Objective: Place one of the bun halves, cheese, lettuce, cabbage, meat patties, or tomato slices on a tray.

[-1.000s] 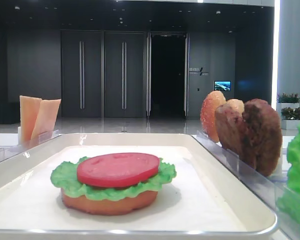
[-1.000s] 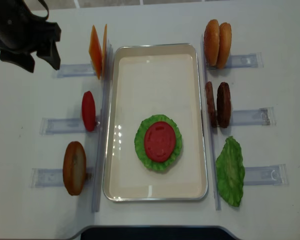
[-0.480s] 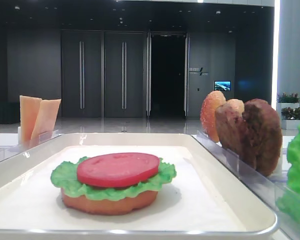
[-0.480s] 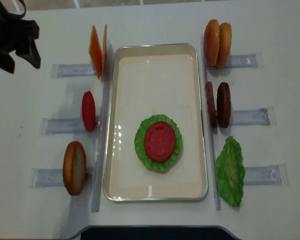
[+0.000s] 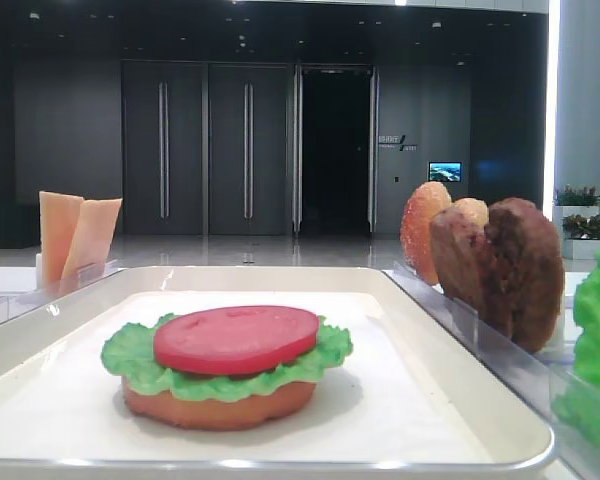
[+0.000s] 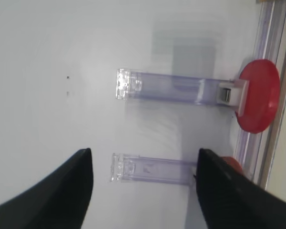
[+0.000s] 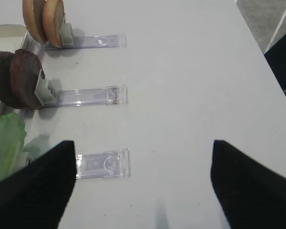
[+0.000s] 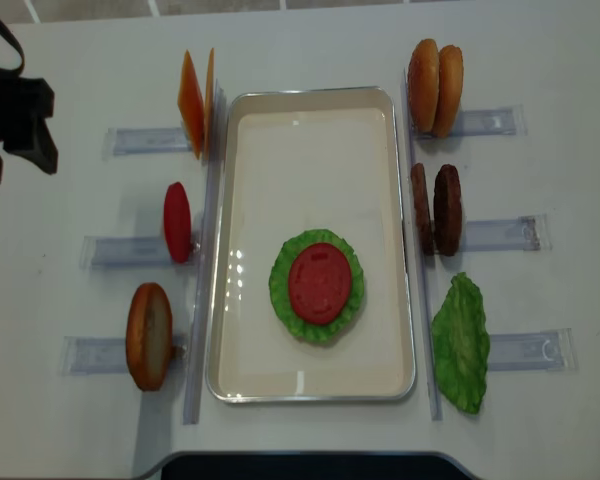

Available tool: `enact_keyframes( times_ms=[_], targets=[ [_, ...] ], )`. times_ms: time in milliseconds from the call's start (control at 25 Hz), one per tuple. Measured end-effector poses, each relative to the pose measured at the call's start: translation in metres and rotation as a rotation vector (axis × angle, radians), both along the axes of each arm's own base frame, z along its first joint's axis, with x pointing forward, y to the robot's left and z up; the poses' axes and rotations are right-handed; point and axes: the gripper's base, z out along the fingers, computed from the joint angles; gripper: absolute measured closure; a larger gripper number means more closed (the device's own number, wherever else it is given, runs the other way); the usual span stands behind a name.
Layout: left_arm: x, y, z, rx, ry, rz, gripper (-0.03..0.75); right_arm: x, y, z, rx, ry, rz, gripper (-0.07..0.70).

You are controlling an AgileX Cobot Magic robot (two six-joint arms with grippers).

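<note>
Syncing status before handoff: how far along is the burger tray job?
Done: a bun half, lettuce and a tomato slice sit stacked on the tray.

In hand: nothing. The left gripper hangs open and empty over the clear holders beside the tray; the right gripper is also open and empty.

Left: meat patties, cheese and the remaining buns are on their holders.

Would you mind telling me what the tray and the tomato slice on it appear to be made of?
The tray looks like glossy white plastic or enamelled metal; its rim catches bright reflections. The tomato slice seems to be moulded plastic or rubber: an even matte red with a faint pattern pressed into its top and no wet sheen.
</note>
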Motion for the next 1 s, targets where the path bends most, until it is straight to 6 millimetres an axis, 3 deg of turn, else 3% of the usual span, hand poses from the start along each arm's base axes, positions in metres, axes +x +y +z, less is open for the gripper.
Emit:
enact_keyframes(
  times_ms=[560, 1000],
  targets=[
    [-0.096, -0.004, 0.007, 0.035, -0.100, -0.001, 0.198, 0.000, 0.000, 0.000, 0.000, 0.000, 0.000, 0.055],
    [-0.171, -0.010, -0.009, 0.057, -0.224, -0.038, 0.199, 0.000, 0.000, 0.000, 0.000, 0.000, 0.000, 0.055]
  ],
)
